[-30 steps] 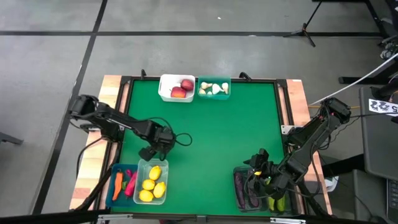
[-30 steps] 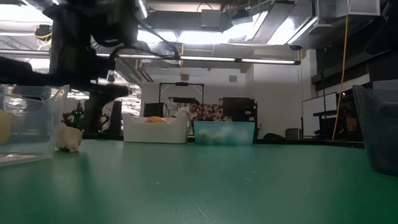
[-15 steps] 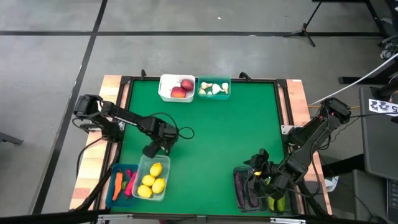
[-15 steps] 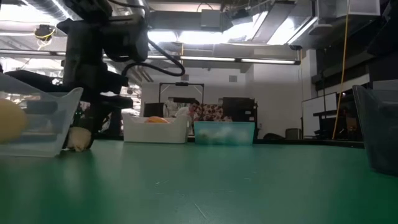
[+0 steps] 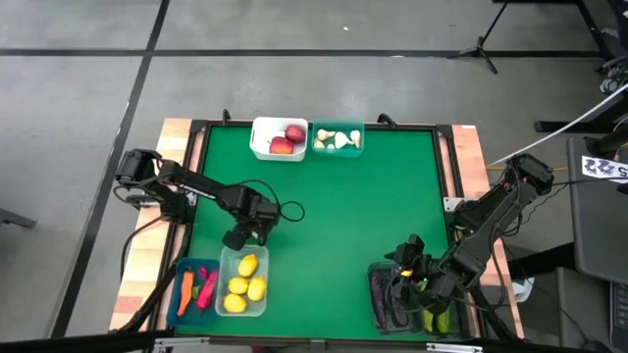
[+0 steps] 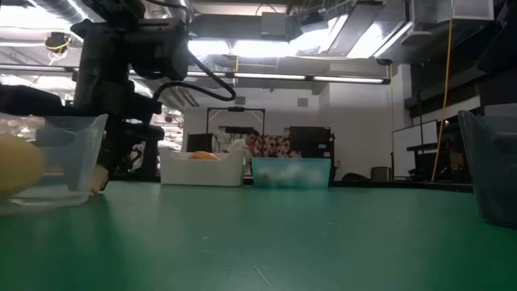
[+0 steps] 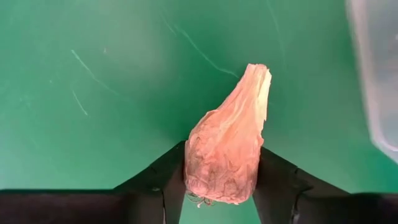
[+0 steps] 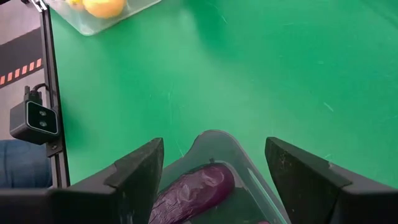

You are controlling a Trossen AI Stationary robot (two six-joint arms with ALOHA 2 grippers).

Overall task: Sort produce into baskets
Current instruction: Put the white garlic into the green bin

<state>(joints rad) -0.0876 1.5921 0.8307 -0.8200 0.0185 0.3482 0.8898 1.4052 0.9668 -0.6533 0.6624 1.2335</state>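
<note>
**A:** What is laid out on the green table (image 5: pixel 334 211), taken from left to right?

**B:** Six bins are counted. At the near left corner a blue bin (image 5: pixel 193 290) is seen, with one orange carrot (image 5: pixel 184 292) and two red chillies (image 5: pixel 207 288) in it. Just beside it a clear pale green bin (image 5: pixel 242 282) is placed, in which four yellow lemons (image 5: pixel 246 267) are counted. At the far edge a white bin (image 5: pixel 278 138) holds two red apples (image 5: pixel 294 133), and a teal bin (image 5: pixel 338 138) touching it holds several white garlic pieces; an exact count cannot be made. At the near right corner two smoky dark bins (image 5: pixel 392 299) are set side by side. Two purple eggplants are shown in one, and something green is glimpsed in the other.

**A:** How are the grippers held?

**B:** The left gripper (image 7: pixel 214 183) is lowered to the table just beyond the pale green bin, and its two fingers (image 7: pixel 168 180) are pressed against both sides of one garlic bulb (image 7: pixel 227 155), which is grasped while it lies on the table. The right gripper (image 8: pixel 214 165) is held over the dark bins with its fingers spread apart, and nothing is gripped between them.
</note>
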